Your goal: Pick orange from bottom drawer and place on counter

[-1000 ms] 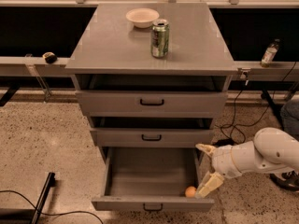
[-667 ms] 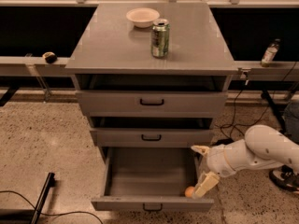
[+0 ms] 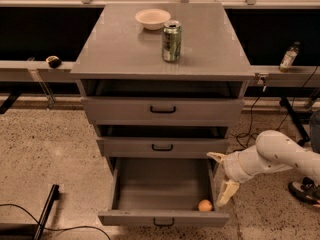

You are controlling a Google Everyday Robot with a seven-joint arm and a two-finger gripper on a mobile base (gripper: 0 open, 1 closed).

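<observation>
Counter [image 3: 125, 44] and bottom drawer [image 3: 160, 186] showing flat grey, handles dark. Orange [image 3: 205, 205] showing plain orange at drawer's front right corner. Gripper [image 3: 223, 175] hanging just right of drawer, cream fingers spread; arm [image 3: 280, 154] reading white. Can [image 3: 171, 34] showing green and silver, bowl [image 3: 152, 18] pale cream. Floor [image 3: 50, 149] showing speckled tan-brown.

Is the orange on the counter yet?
No, the orange lies at the front right of the bottom drawer, with the open gripper at the drawer's right edge.
</observation>
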